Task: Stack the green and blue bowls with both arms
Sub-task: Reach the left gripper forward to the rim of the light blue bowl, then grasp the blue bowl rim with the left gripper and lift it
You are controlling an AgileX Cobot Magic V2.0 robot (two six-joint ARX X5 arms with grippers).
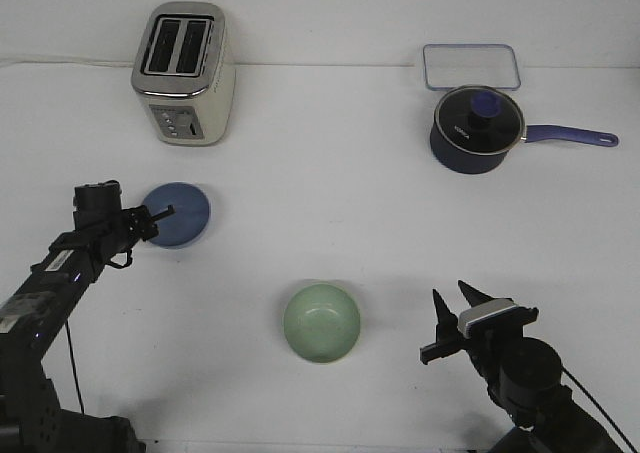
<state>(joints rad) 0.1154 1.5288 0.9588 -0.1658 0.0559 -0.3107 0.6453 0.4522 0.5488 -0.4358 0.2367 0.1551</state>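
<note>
L gripper at blue bowl rim, can't tell if grabbing. Green bowl mid-table, just left of R gripper; that one open, empty. I take R for green.

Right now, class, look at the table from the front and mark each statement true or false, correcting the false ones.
1. The blue bowl sits inside the green bowl. False: they lie apart on the table.
2. The left gripper is at the blue bowl. True.
3. The saucepan has its lid on. True.
4. The right gripper holds the green bowl. False: it is open and stands beside the bowl, apart from it.
5. The toaster lies on its side. False: it stands upright.
</note>
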